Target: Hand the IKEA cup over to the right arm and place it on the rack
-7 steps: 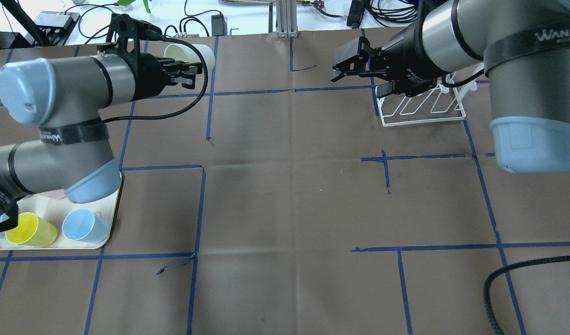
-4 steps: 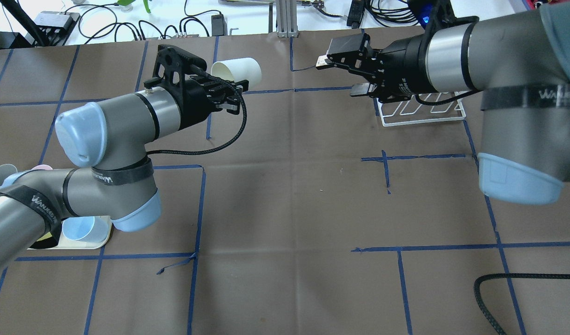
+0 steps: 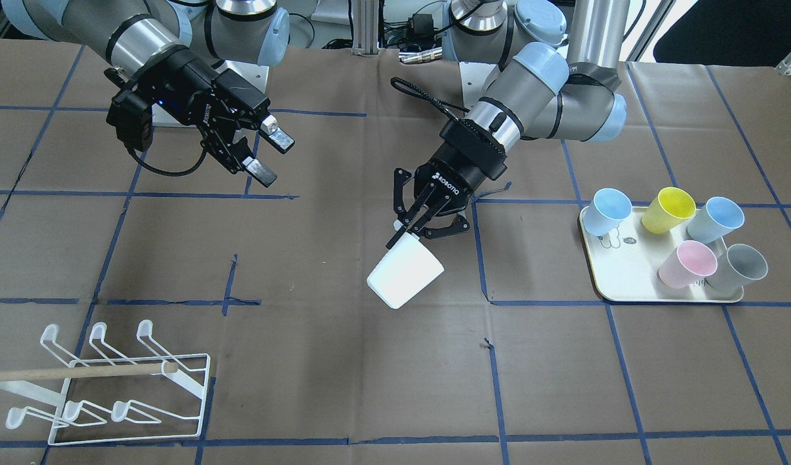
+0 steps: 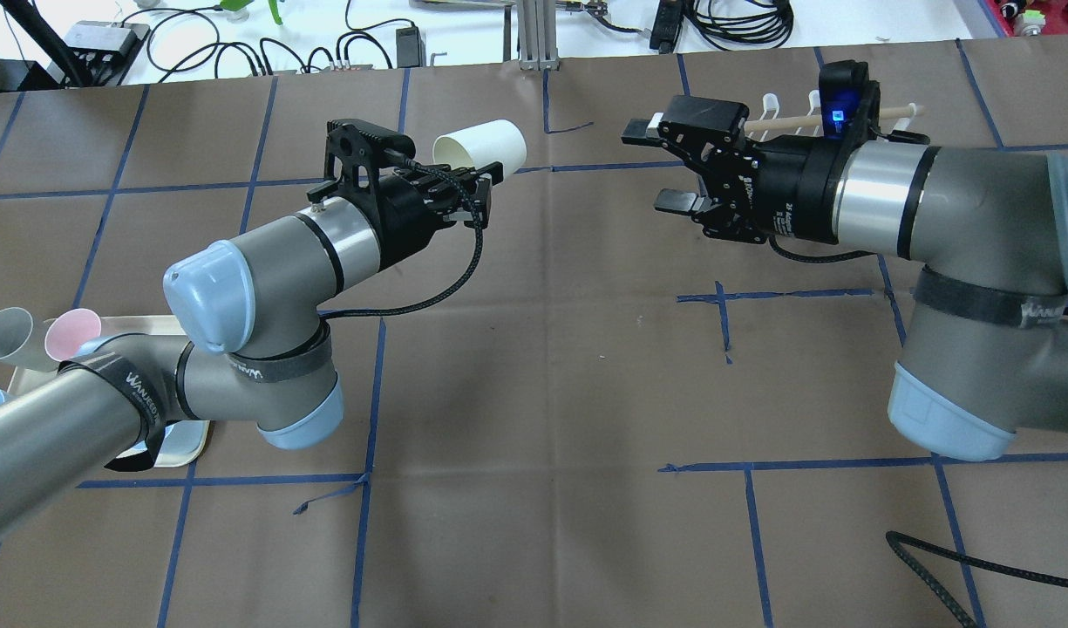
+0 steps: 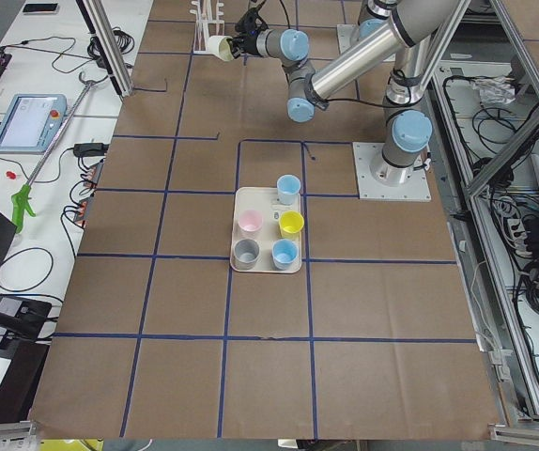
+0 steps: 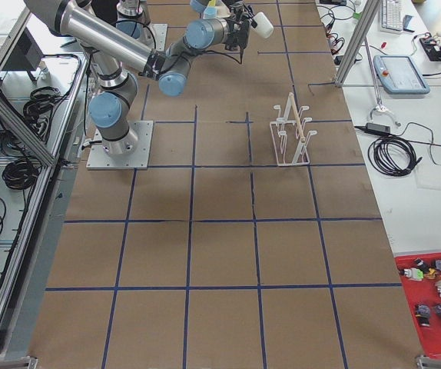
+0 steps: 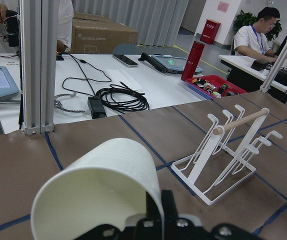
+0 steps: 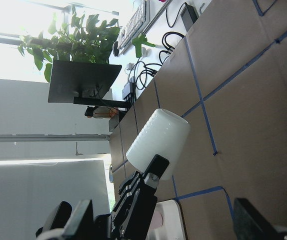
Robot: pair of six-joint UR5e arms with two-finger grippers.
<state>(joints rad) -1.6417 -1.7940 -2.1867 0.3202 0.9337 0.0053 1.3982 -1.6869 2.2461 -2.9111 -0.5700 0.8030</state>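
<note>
The white IKEA cup (image 4: 484, 142) hangs on its side in the air over the table's far middle. My left gripper (image 4: 487, 177) is shut on its rim; this also shows in the front view, with the gripper (image 3: 408, 234) above the cup (image 3: 405, 278). My right gripper (image 4: 654, 167) is open and empty, facing the cup with a wide gap between them. The right wrist view shows the cup (image 8: 158, 139) ahead. The white wire rack (image 3: 104, 387) with its wooden rod stands empty, partly hidden behind my right arm in the overhead view (image 4: 773, 112).
A cream tray (image 3: 627, 284) at my left holds several coloured cups, among them pink (image 3: 687, 263) and yellow (image 3: 674, 208). A black cable (image 4: 952, 567) hangs over the near right of the table. Blue tape lines cross the brown table cover.
My left arm has carried the cup to the right, toward the table's middle. My right arm has barely moved, only turning its wrist, its gripper still open and turned toward the cup.
</note>
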